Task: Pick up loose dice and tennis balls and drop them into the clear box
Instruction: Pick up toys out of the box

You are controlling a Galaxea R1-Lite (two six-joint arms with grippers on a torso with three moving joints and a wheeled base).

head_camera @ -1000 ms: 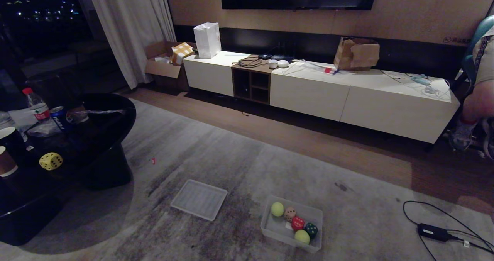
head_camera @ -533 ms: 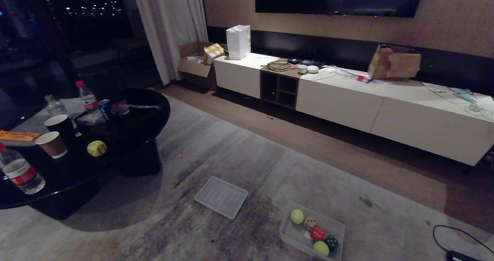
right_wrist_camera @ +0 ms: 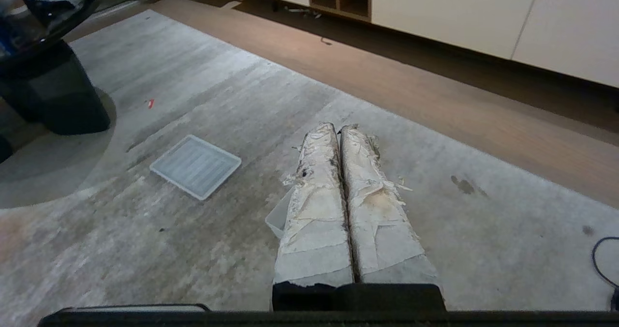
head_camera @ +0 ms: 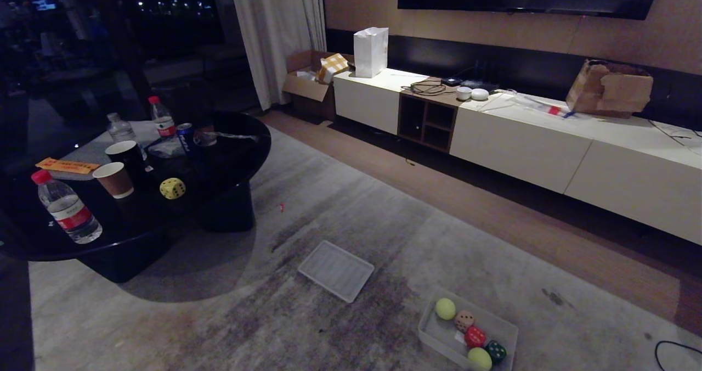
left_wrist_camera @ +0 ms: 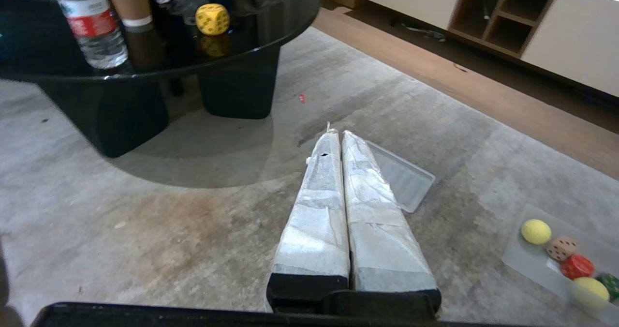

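The clear box [head_camera: 426,332] sits on the rug at the lower right of the head view. In it lie two tennis balls [head_camera: 445,308] [head_camera: 480,358], a tan die [head_camera: 464,320], a red die [head_camera: 475,336] and a dark green die [head_camera: 496,350]. A yellow die [head_camera: 172,188] rests on the black table [head_camera: 241,140], also seen in the left wrist view [left_wrist_camera: 213,19]. The box's lid [head_camera: 335,270] lies flat on the rug. My left gripper [left_wrist_camera: 337,134] and right gripper [right_wrist_camera: 341,127] hang shut and empty above the rug, both outside the head view.
Water bottles [head_camera: 66,209], paper cups [head_camera: 114,179] and a can [head_camera: 185,136] crowd the black table around the yellow die. A long white cabinet [head_camera: 521,146] runs along the far wall. A black cable [head_camera: 677,349] lies at the rug's right edge.
The head camera has swung left, so the whole scene has shifted right and more of the black table shows. No object has moved. Both arms stay still.
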